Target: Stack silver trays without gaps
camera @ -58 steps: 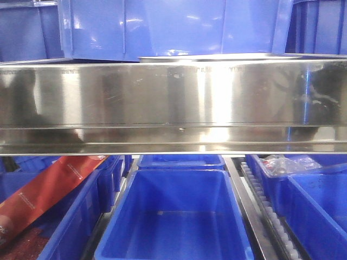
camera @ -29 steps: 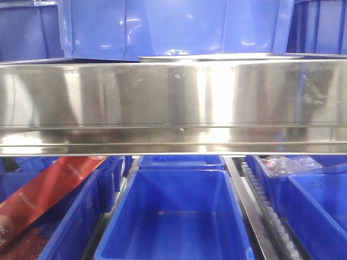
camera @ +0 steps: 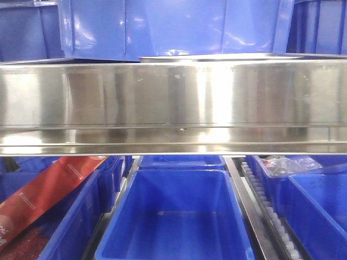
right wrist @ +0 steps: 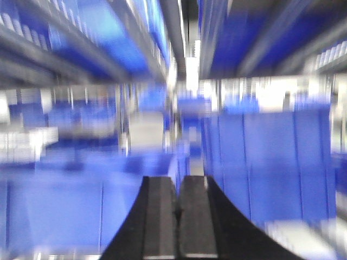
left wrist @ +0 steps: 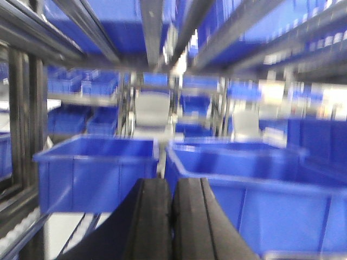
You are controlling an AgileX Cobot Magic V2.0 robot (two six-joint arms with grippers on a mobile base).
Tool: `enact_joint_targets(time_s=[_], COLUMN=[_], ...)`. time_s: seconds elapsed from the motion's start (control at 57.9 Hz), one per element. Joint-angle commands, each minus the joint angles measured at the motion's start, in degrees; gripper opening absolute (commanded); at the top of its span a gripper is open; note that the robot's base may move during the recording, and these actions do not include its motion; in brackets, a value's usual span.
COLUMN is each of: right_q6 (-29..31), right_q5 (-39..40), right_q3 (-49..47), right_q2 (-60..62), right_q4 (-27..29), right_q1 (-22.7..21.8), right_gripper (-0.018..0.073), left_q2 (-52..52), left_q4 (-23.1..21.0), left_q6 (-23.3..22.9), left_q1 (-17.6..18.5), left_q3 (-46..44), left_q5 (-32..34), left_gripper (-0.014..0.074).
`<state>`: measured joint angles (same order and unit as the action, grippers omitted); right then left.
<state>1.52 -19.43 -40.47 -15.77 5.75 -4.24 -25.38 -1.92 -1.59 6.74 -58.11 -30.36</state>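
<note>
The left tool (left wrist: pixel 172 188) and right tool (right wrist: pixel 177 185) are sitting pinched closed, gripping nothing. The tray (camera: pixel 217 56) is showing its rim upper centre-right of the front view, just above the rail (camera: pixel 162 103), below a blue bin (camera: pixel 173 27).

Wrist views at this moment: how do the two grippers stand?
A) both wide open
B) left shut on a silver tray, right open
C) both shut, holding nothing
C: the left gripper and the right gripper each show black jaws pressed together, with nothing between them.
</note>
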Motion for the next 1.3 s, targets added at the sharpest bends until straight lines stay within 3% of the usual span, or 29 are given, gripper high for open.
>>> enact_joint_targets(time_s=[0.0, 0.207, 0.38, 0.518, 0.587, 0.691, 0.778, 0.898, 1.123, 1.21, 1.279], right_q6=[0.13, 0.13, 0.13, 0.13, 0.22, 0.22, 0.22, 0.03, 0.17, 0.17, 0.17], right_q5=[-7.35, -27.33, -36.68, -38.96, -39.89, -40.12, -40.02, -40.03, -32.86, -30.21, -28.68], right_q3=[-4.45, -19.84, -31.16, -36.92, -38.09, -38.95, -38.95, -38.95, -38.95, -38.95, -38.95], right_q2=[-5.03, -21.65, -34.49, -44.44, -48.22, -53.55, -58.04, -63.62, -69.52, -69.82, -69.82], right_q4=[-0.6, 0.08, 1.47, 8.1, 8.1, 8.1, 7.0, 3.92, 3.55, 3.25, 3.15], right_q1=[0.2, 0.25, 0.34, 0.9, 2.61, 5.6, 8.08, 10.76, 12.68, 12.69, 12.69], right_gripper=[-0.008, -0.008, -0.008, -0.008, -0.008, -0.008, -0.008, -0.008, -0.0066, -0.0066, -0.0054], left_q2=[-5.69, -20.58, -30.9, -39.27, -43.0, -49.36, -55.17, -62.75, -74.9, -77.64, -79.07], left_q4=[-2.47, -5.31, -9.29, -9.39, -9.19, -5.43, 1.92, 10.06, 11.15, 11.15, 11.15], left_q6=[3.56, 3.97, 4.08, 4.08, 3.95, 0.47, -6.5, -12.01, -13.6, -13.72, -13.72], left_q1=[-0.15, -0.15, 0.61, 6.63, 10.74, 17.96, 23.05, 28.67, 31.75, 31.75, 31.75], left_q3=[-4.79, -11.33, -14.17, -17.47, -19.16, -22.71, -26.39, -31.84, -41.11, -43.37, -44.62], left_q5=[-6.11, -19.08, -19.18, -18.52, -17.62, -16.24, -17.07, -19.44, -24.09, -24.95, -24.95], left_gripper=[-0.0013, -0.0013, -0.0013, -0.0014, -0.0016, -0.0016, -0.0016, -0.0016, 0.0008, 0.0089, 0.0202])
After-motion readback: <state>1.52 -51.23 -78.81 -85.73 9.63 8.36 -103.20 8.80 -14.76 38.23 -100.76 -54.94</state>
